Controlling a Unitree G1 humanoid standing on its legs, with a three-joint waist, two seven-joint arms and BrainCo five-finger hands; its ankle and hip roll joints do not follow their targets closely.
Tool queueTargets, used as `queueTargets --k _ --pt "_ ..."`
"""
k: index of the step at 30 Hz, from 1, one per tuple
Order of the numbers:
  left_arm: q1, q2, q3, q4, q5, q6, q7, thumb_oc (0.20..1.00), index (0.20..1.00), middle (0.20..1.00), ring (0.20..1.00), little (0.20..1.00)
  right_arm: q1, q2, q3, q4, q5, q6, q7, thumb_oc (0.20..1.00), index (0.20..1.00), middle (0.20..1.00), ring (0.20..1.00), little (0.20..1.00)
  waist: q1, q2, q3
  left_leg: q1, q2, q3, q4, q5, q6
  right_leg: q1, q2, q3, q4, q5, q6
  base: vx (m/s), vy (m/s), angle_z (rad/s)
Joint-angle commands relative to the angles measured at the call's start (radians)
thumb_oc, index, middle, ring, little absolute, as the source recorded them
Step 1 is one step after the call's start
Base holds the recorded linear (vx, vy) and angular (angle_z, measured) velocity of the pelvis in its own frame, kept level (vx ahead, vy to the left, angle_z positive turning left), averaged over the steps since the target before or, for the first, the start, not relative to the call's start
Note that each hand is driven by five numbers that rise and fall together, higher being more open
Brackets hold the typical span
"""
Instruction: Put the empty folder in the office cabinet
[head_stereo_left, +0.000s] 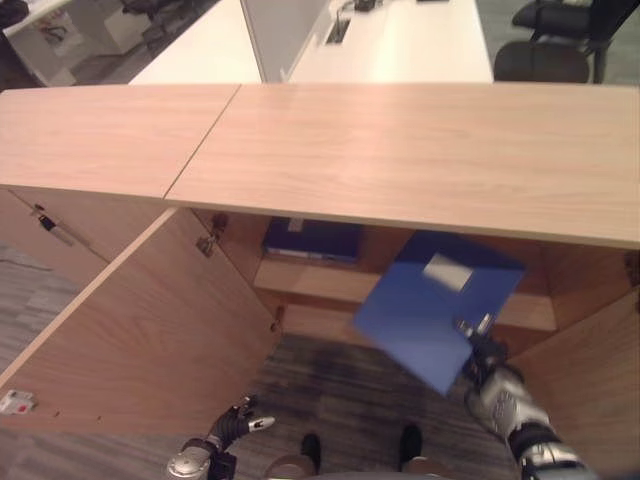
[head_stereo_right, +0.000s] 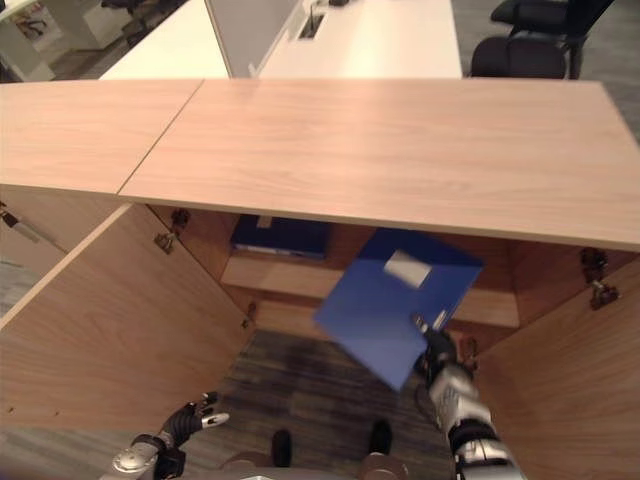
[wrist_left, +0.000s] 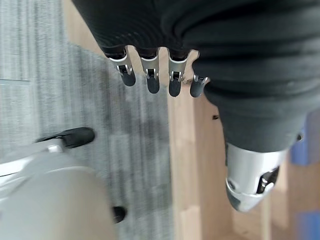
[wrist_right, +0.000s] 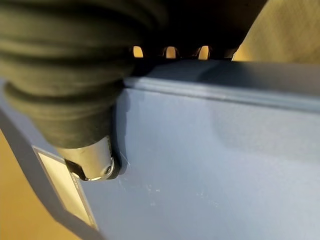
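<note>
A blue folder (head_stereo_left: 430, 310) with a white label tilts in the air in front of the open wooden cabinet (head_stereo_left: 400, 150), its far corner reaching under the cabinet top. My right hand (head_stereo_left: 492, 385) grips the middle of its right edge; in the right wrist view the thumb (wrist_right: 92, 157) presses on the blue cover (wrist_right: 210, 165) with the fingers behind it. A second dark blue folder (head_stereo_left: 312, 240) lies flat on the shelf (head_stereo_left: 320, 283) inside. My left hand (head_stereo_left: 232, 427) hangs low at the lower left, fingers (wrist_left: 150, 75) straight and holding nothing.
The left cabinet door (head_stereo_left: 150, 320) stands swung wide open toward me, and the right door (head_stereo_left: 595, 370) is open too. Grey carpet (head_stereo_left: 340, 390) lies below. White desks (head_stereo_left: 400, 40) and black office chairs (head_stereo_left: 545, 60) stand beyond the cabinet.
</note>
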Motion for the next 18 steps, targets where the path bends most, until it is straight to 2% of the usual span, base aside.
queueTargets --k 1,5,9,18 --pt "-0.075 0.039 -0.065 -0.002 -0.02 -0.026 0.016 1.0 1.0 1.0 1.0 1.0 -0.193 -0.017 -0.064 0.062 0.216 -0.122 -0.032 0.2 0.2 0.2 0.2 0.2 0.031 -0.036 0.046 -0.026 -0.035 0.0 0.008 -0.049 0.005 0.065 -0.032 0.015 0.045 -0.156 0.086 -0.02 0.027 -0.04" --pt "-0.104 0.044 -0.117 -0.028 -0.067 -0.028 0.034 1.0 1.0 1.0 1.0 1.0 -0.394 -0.087 -0.124 0.165 0.36 -0.167 -0.083 0.2 0.2 0.2 0.2 0.2 0.052 -0.002 0.077 -0.079 -0.038 0.007 0.028 -0.039 0.006 -0.008 -0.039 0.028 0.09 -0.162 0.085 -0.04 0.018 -0.02" --pt "-0.127 0.05 -0.157 -0.04 -0.081 -0.028 0.038 1.0 1.0 1.0 1.0 1.0 -0.522 -0.144 -0.109 0.205 0.4 -0.173 -0.1 0.2 0.2 0.2 0.2 0.2 0.073 0.006 0.099 -0.153 -0.031 0.011 0.093 -0.048 0.002 -0.074 -0.047 0.035 0.141 -0.174 0.082 -0.03 -0.013 -0.07" --pt "-0.154 0.088 -0.212 -0.053 -0.068 -0.029 0.056 1.0 1.0 1.0 1.0 1.0 -0.725 -0.236 -0.064 0.241 0.454 -0.205 -0.144 0.2 0.2 0.2 0.2 0.2 0.088 0.025 0.125 -0.301 -0.023 -0.003 0.227 -0.08 -0.008 -0.232 -0.06 0.047 0.298 -0.226 0.07 0.0 -0.022 0.03"
